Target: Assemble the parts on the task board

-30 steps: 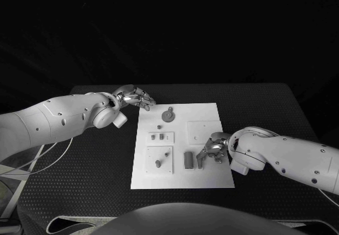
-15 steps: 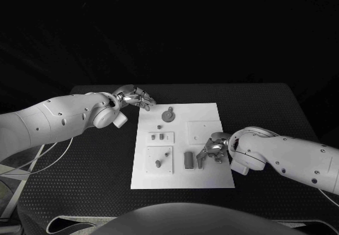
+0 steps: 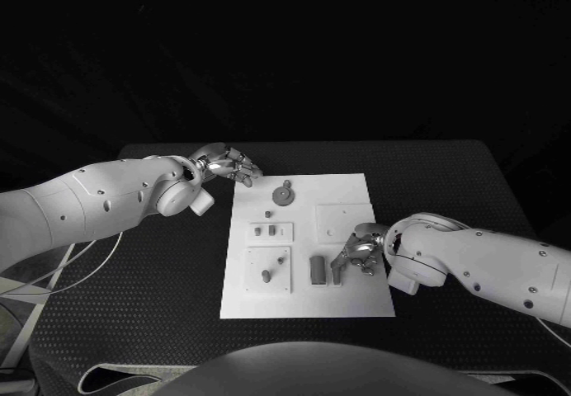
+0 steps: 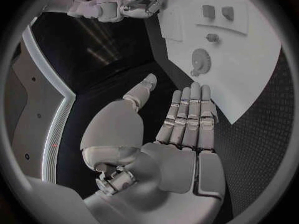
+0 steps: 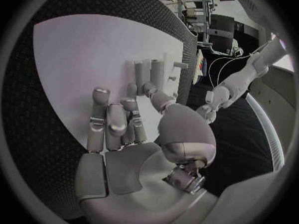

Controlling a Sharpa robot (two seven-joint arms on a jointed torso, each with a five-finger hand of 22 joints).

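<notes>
The white task board (image 3: 357, 194) lies mid-table. It carries a grey gear (image 3: 283, 195), two small parts (image 3: 269, 229) on a raised square, a peg (image 3: 268, 274) and an upright grey bar (image 3: 318, 269). My right hand (image 3: 361, 250) is over the board's right side. Its thumb and one fingertip pinch a narrow grey part (image 3: 337, 273) that stands beside the bar. In the right wrist view that part (image 5: 140, 72) rises between the thumb and a fingertip. My left hand (image 3: 226, 165) hovers at the board's far left corner, fingers straight and holding nothing (image 4: 187, 119). The gear (image 4: 201, 59) lies ahead of it.
The black table (image 3: 452, 190) extends around the board on all sides. A flat white plate with holes lies just beyond the grey bars. A cable (image 3: 83, 264) hangs off the table's left side.
</notes>
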